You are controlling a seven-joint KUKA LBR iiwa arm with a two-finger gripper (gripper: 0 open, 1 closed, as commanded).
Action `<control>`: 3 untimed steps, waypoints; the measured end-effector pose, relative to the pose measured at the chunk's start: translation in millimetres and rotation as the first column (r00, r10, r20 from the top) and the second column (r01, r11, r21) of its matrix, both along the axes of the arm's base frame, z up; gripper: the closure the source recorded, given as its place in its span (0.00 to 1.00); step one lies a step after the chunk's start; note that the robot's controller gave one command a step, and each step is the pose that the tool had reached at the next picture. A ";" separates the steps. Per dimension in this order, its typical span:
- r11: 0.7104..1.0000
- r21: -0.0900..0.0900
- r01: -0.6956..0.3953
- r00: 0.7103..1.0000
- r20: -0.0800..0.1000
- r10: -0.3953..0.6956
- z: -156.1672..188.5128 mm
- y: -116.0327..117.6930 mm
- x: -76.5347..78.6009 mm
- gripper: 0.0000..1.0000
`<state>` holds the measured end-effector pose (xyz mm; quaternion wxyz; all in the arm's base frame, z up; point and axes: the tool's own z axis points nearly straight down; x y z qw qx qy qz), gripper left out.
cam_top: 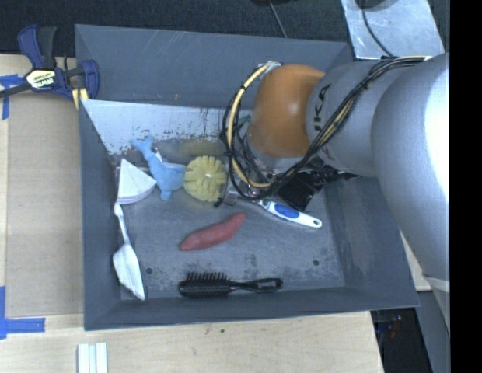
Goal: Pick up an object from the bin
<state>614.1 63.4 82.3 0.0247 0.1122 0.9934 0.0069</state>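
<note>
the arm enters the grey metal bin from the right and ends over the upper middle of the floor. an orange cover and a bundle of cables on the wrist sit above the gripper and hide most of it. gripper state: cannot be told from this view, neither how far it is open nor whether it has hold of anything.

items nearest the gripper:
- toothbrush, blue and white, lying flat and tilted. its upper left end runs under the wrist at the gripper; its other end points toward the right wall.
- yellow round ribbed object, just left of the gripper. whether the two touch cannot be told.

other items on the floor:
- blue toy figure, touching the left side of the yellow object.
- white paper cone, beside the blue toy, near the left wall.
- white crumpled piece, in the lower left corner.
- reddish sausage-shaped item, in the middle of the floor, below the gripper and apart from it.
- black hairbrush, flat along the near wall, bristle end to the left, well apart from the gripper.
</note>
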 end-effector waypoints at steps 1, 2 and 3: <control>0.998 0.003 0.059 0.998 -0.003 -0.059 5.9 3.4 -1.4 1.00; 0.968 0.011 0.251 0.968 -0.005 -0.251 17.5 13.6 -4.5 1.00; 0.978 0.010 0.207 0.978 -0.004 -0.207 115.6 5.3 -17.7 1.00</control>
